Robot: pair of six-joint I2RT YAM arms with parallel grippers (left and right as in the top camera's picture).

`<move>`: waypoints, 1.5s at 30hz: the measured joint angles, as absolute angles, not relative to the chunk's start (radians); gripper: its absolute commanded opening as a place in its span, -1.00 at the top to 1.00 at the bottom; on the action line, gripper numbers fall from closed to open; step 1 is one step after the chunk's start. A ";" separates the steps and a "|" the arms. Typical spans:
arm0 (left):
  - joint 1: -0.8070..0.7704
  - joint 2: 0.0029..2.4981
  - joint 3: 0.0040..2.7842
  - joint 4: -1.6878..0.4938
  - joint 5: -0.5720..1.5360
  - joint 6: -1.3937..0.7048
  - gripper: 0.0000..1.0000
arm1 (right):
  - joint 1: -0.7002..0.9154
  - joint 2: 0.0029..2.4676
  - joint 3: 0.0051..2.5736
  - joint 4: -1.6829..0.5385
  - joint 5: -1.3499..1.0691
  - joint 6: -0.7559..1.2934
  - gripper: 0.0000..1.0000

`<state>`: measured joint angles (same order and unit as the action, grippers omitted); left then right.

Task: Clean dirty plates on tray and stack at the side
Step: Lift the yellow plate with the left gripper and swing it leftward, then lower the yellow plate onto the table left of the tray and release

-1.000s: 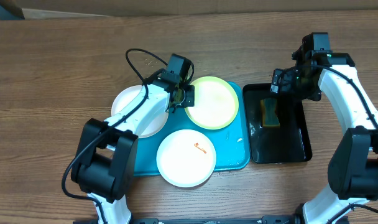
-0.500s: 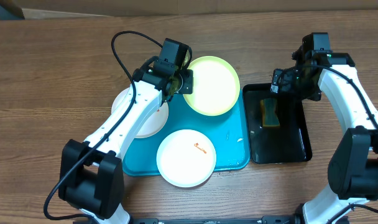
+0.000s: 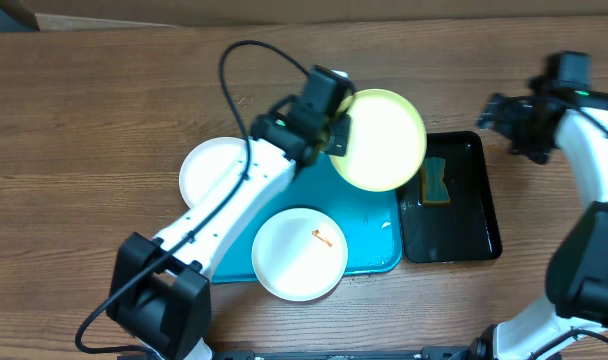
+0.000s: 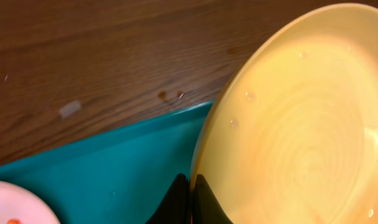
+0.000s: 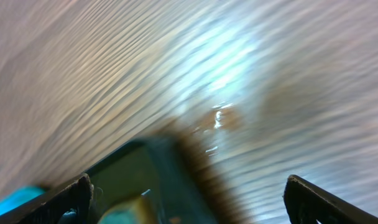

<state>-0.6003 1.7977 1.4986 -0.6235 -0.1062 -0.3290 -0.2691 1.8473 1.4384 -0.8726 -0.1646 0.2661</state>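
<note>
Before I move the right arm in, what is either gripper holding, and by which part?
The left gripper pinches the yellow-green plate by its rim. The right gripper is open, holding nothing.

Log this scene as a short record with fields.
left end effector: shut on the rim of the yellow-green plate
yellow-green plate: raised and tilted, overlapping a corner of the blue tray and the black tray
right end effector: open, empty
smeared white plate: front of blue tray, orange smear showing
other white plate: at blue tray's left edge
sponge: in black tray
</note>
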 measured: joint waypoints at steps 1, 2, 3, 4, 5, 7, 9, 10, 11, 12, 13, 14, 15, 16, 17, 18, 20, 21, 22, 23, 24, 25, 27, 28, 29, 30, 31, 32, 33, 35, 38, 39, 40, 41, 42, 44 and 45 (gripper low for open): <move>-0.622 1.798 1.499 -0.613 -0.125 -0.329 0.92 | -0.312 1.847 1.438 -0.870 -0.178 0.271 -1.00; -0.647 1.798 1.499 -0.601 -0.147 -0.329 0.92 | -0.345 1.847 1.438 -0.868 -0.184 0.274 -1.00; -0.673 1.798 1.499 -0.589 -0.170 -0.327 0.92 | -0.384 1.847 1.438 -0.868 -0.193 0.277 -1.00; -0.697 1.798 1.499 -0.574 -0.192 -0.320 0.92 | -0.414 1.847 1.438 -0.869 -0.197 0.281 -1.00; -0.724 1.798 1.499 -0.557 -0.218 -0.310 0.92 | -0.444 1.847 1.438 -0.869 -0.201 0.283 -1.00; -0.768 1.798 1.499 -0.529 -0.271 -0.290 0.92 | -0.489 1.847 1.438 -0.869 -0.207 0.284 -1.00; -0.815 1.798 1.499 -0.504 -0.332 -0.264 0.92 | -0.521 1.847 1.438 -0.870 -0.210 0.287 -1.00; -0.834 1.798 1.499 -0.496 -0.358 -0.252 0.92 | -0.533 1.847 1.438 -0.870 -0.210 0.288 -1.00; -0.855 1.798 1.499 -0.490 -0.391 -0.233 0.92 | -0.546 1.847 1.438 -0.870 -0.212 0.288 -1.00; -0.875 1.798 1.499 -0.482 -0.418 -0.215 0.92 | -0.555 1.847 1.438 -0.870 -0.213 0.287 -1.00; -0.900 1.798 1.499 -0.469 -0.457 -0.187 0.92 | -0.564 1.847 1.438 -0.869 -0.213 0.288 -1.00; -0.915 1.798 1.499 -0.463 -0.479 -0.174 0.92 | -0.570 1.847 1.438 -0.870 -0.214 0.288 -1.00; -0.940 1.798 1.499 -0.443 -0.521 -0.139 0.92 | -0.576 1.847 1.438 -0.869 -0.214 0.287 -1.00; -0.957 1.798 1.499 -0.431 -0.542 -0.122 0.92 | -0.577 1.847 1.438 -0.869 -0.214 0.289 -1.00; -0.978 1.798 1.499 -0.414 -0.572 -0.095 0.92 | -0.580 1.847 1.438 -0.869 -0.214 0.288 -1.00; -1.004 1.798 1.499 -0.385 -0.611 -0.057 0.92 | -0.580 1.847 1.438 -0.869 -0.215 0.288 -1.00; -1.044 1.798 1.500 -0.342 -0.667 0.003 0.92 | -0.580 1.847 1.438 -0.868 -0.215 0.288 -1.00; -1.066 1.798 1.501 -0.322 -0.699 0.039 0.92 | -0.580 1.847 1.438 -0.868 -0.217 0.288 -1.00; -1.085 1.798 1.501 -0.305 -0.725 0.068 0.92 | -0.580 1.847 1.438 -0.869 -0.220 0.288 -1.00; -1.103 1.800 1.501 -0.286 -0.749 0.098 0.92 | -0.580 1.847 1.438 -0.868 -0.221 0.288 -1.00; -1.121 1.803 1.501 -0.265 -0.773 0.133 0.92 | -0.580 1.847 1.438 -0.868 -0.221 0.287 -1.00; -1.137 1.806 1.501 -0.247 -0.792 0.163 0.92 | -0.580 1.847 1.438 -0.869 -0.221 0.288 -1.00; -1.161 1.816 1.501 -0.211 -0.822 0.216 0.92 | -0.580 1.847 1.438 -0.869 -0.221 0.288 -1.00; -1.168 1.822 1.501 -0.195 -0.834 0.239 0.92 | -0.580 1.847 1.438 -0.869 -0.221 0.288 -1.00; -1.172 1.830 1.501 -0.176 -0.847 0.262 0.92 | -0.580 1.847 1.438 -0.868 -0.221 0.288 -1.00; -1.172 1.835 1.501 -0.165 -0.855 0.272 0.92 | -0.580 1.847 1.438 -0.869 -0.221 0.287 -1.00; -1.172 1.840 1.501 -0.158 -0.864 0.286 0.92 | -0.580 1.847 1.438 -0.869 -0.221 0.288 -1.00; -1.171 1.845 1.501 -0.152 -0.872 0.294 0.92 | -0.580 1.847 1.438 -0.868 -0.221 0.288 -1.00; -1.171 1.848 1.501 -0.144 -0.878 0.300 0.92 | -0.580 1.847 1.438 -0.869 -0.221 0.288 -1.00; -1.170 1.851 1.501 -0.125 -0.885 0.308 0.92 | -0.580 1.847 1.438 -0.869 -0.221 0.288 -1.00; -1.170 1.851 1.501 -0.075 -0.896 0.320 0.92 | -0.580 1.847 1.438 -0.869 -0.221 0.288 -1.00; -1.170 1.851 1.501 -0.066 -0.897 0.322 0.92 | -0.580 1.847 1.438 -0.868 -0.221 0.287 -1.00; -1.170 1.851 1.501 -0.051 -0.901 0.323 0.92 | -0.580 1.847 1.438 -0.869 -0.221 0.288 -1.00; -1.170 1.851 1.501 -0.043 -0.902 0.323 0.92 | -0.580 1.847 1.438 -0.868 -0.221 0.288 -1.00; -1.170 1.851 1.502 -0.039 -0.902 0.322 0.92 | -0.580 1.847 1.438 -0.869 -0.222 0.288 -1.00; -1.170 1.851 1.503 -0.065 -0.896 0.297 0.92 | -0.580 1.847 1.438 -0.868 -0.221 0.288 -1.00; -1.169 1.851 1.505 -0.094 -0.882 0.276 0.92 | -0.580 1.847 1.438 -0.869 -0.221 0.288 -1.00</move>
<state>-1.1687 1.8511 1.5051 -0.0937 -0.8818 0.2756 -0.5800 1.8473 1.4384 -0.8688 -0.2214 0.2878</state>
